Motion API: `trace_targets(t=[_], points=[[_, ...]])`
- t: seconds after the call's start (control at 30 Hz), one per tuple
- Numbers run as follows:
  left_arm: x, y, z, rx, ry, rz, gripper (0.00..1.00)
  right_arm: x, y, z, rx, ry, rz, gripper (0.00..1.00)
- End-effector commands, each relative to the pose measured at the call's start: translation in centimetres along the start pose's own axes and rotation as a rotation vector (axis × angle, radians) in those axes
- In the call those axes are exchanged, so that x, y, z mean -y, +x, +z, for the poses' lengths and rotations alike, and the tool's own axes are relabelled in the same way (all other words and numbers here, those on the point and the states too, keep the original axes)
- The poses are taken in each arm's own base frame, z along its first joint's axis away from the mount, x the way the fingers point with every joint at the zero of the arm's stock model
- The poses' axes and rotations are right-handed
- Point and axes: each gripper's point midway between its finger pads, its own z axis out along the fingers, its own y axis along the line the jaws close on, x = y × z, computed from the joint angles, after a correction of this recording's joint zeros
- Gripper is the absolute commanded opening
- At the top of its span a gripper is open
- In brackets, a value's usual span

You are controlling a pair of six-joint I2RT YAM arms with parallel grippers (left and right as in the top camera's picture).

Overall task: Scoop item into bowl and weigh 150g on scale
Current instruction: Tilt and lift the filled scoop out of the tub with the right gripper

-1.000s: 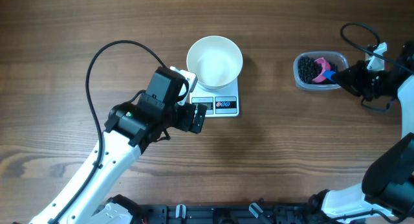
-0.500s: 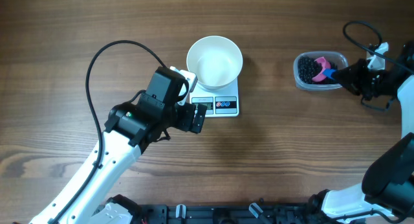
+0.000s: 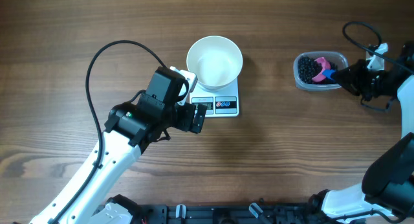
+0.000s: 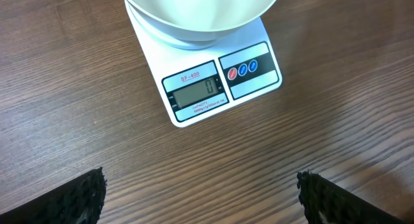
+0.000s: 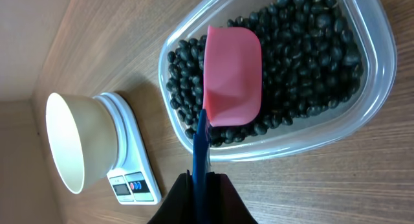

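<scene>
Sitting on the scale [image 3: 220, 105], white bowl [image 3: 214, 61]; left tool [image 4: 204, 201] spread apart nearby; right tool [image 5: 200, 179] clamped on pink scoop [image 5: 231, 75] among black beans [image 5: 304, 49] in clear tub [image 5: 381, 68].

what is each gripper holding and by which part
The right gripper is shut on the scoop, pinching the end of its blue handle. The left gripper is open and empty.

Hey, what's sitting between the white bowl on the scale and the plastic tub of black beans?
Nothing. In the overhead view, only bare wooden table lies between the bowl and the tub.
</scene>
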Motion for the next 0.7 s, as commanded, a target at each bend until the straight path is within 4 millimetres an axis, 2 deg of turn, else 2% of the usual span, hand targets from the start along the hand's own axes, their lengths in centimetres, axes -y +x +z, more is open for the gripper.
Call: trace_targets(t=[0.0,0.17,0.67], points=[[0.20,-0.76,-0.65,0.025,0.011,0.022,1.00,-0.34,0.61,0.48,-0.033,-0.042,0.017,0.04],[0.20,-0.76,-0.65,0.025,0.011,0.022,1.00,-0.46,-0.03,0.49,-0.010,-0.049,0.025,0.04],[0.20,-0.77,-0.65,0.025,0.011,0.022,1.00,-0.34,-0.22,0.27,-0.002,-0.055,0.037,0.04]])
